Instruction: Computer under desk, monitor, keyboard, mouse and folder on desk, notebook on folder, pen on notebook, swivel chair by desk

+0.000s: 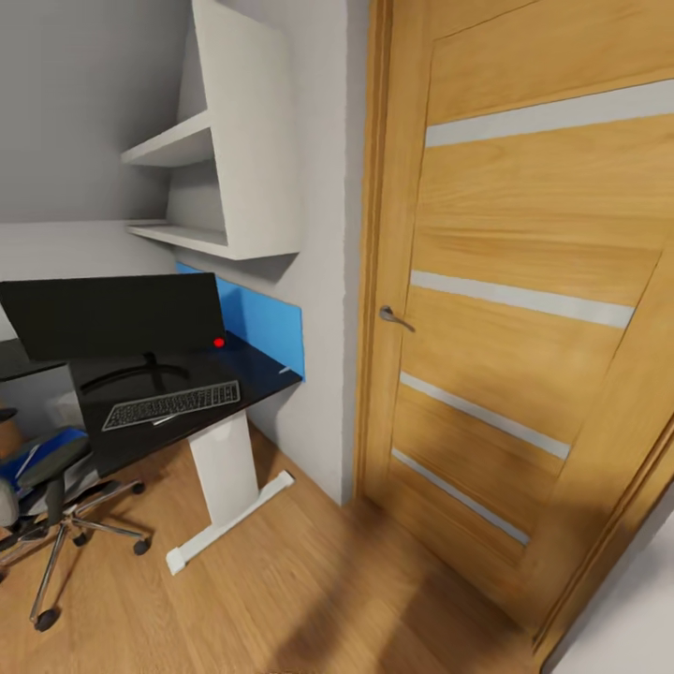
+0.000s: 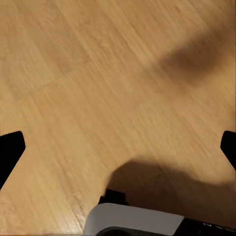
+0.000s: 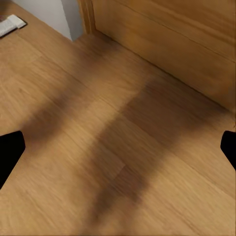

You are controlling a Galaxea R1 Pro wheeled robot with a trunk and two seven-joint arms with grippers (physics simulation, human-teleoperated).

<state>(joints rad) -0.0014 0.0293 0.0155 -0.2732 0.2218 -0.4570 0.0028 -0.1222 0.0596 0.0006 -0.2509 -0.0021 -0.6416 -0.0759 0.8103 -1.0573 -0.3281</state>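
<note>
The desk (image 1: 257, 373), glossy black on a white leg, stands at the left of the head view with a blue back panel behind it. On it the wide black monitor (image 1: 112, 314) faces me, a red light at its lower corner. The silver-grey keyboard (image 1: 171, 404) lies just in front of the monitor's stand. The grey swivel chair (image 1: 58, 487) sits at the lower left, partly tucked under the desk, with the blue folder (image 1: 21, 465) on its seat. My left gripper (image 2: 118, 147) and right gripper (image 3: 118, 150) hang open over bare wood floor, holding nothing.
A closed light-wood door (image 1: 524, 309) with a metal handle (image 1: 395, 318) takes up the right half of the head view. White wall shelves (image 1: 225, 178) hang above the desk. The desk's white foot (image 3: 10, 24) lies on the floor near the door frame.
</note>
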